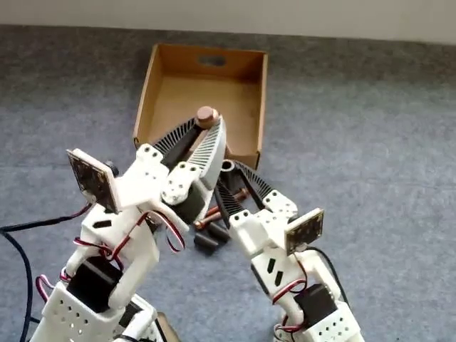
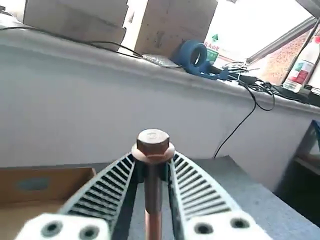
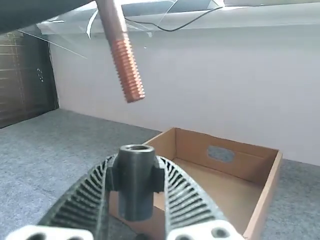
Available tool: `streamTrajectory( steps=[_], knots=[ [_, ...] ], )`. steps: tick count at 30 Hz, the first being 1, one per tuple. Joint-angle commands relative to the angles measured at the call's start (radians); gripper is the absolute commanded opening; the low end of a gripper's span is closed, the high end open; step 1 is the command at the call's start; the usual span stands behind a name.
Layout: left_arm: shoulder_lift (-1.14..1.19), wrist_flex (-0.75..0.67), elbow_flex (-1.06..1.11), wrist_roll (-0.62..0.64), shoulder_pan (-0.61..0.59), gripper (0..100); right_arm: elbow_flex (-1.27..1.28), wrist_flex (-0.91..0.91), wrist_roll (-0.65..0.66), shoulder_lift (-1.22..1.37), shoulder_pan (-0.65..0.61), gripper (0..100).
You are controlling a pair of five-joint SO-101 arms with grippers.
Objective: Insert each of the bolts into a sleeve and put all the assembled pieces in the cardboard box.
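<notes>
Copper bolt [image 2: 152, 142] over black sleeve [image 3: 132, 175], by the cardboard box [image 1: 153, 85]
Ribbed jaws of the left gripper [image 2: 153, 165] pinch the hex-headed bolt, head up; the right gripper [image 3: 132, 170] clamps the smooth cylindrical sleeve (bore up), with the threaded tip just above it, not touching.

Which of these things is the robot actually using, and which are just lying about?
In use: copper-coloured threaded bolt, black cylindrical sleeve, open brown cardboard box, spare bolts and sleeves.
Lying about: blue ring-shaped roll, black cables, plastic bottle.
</notes>
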Motion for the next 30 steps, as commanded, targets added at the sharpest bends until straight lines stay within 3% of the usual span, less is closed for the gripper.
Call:
streamTrajectory(
  steps=[1,7,21,30],
  knots=[
    [0.007,0.025,-0.051,0.0,0.012,1,0.124,0.002,-0.003,-0.012,-0.002,0.7],
    [0.008,0.109,-0.05,-0.118,0.012,1,0.124,-0.004,-0.003,-0.013,0.033,0.7],
    [0.012,0.106,-0.041,-0.124,0.085,1,0.124,-0.004,-0.005,-0.013,0.033,0.7],
    [0.012,-0.009,0.076,-0.129,0.079,1,0.124,-0.002,-0.005,-0.013,0.033,0.7]
  ],
)
